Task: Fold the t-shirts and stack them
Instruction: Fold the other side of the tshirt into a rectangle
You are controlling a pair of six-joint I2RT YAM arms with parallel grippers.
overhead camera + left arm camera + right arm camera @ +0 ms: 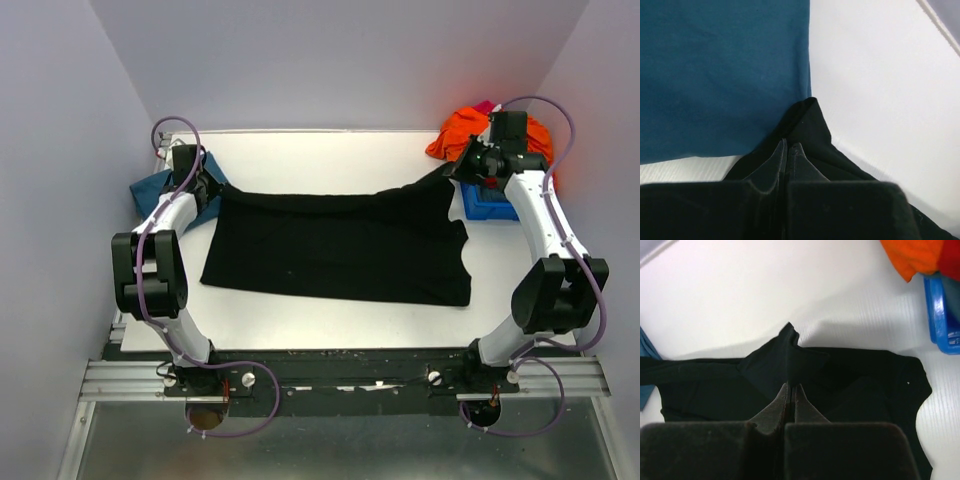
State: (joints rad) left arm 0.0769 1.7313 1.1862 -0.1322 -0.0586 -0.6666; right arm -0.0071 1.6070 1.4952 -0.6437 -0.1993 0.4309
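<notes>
Two soft cloth t-shirts lie on the white, faintly ribbed table (330, 150). The large black t-shirt (340, 250) is spread across the middle as a broad, matte, roughly rectangular sheet. Its near hem lies flat, and its far edge is stretched in a slightly sagging line between the two arms. Each far corner is drawn up into a small creased peak. The left gripper (789, 150) is closed tight on the far-left corner, its dark fingers pressed together with a fold of black cloth between them. The right gripper (790, 388) is clamped the same way on the far-right corner. The plain teal-blue t-shirt (720, 75) lies smooth and flat at the table's far-left corner, touching the pinched black corner. At the far right sits a rumpled orange cloth (460, 135), and just beside it a glossy blue plastic bin (490, 208).
</notes>
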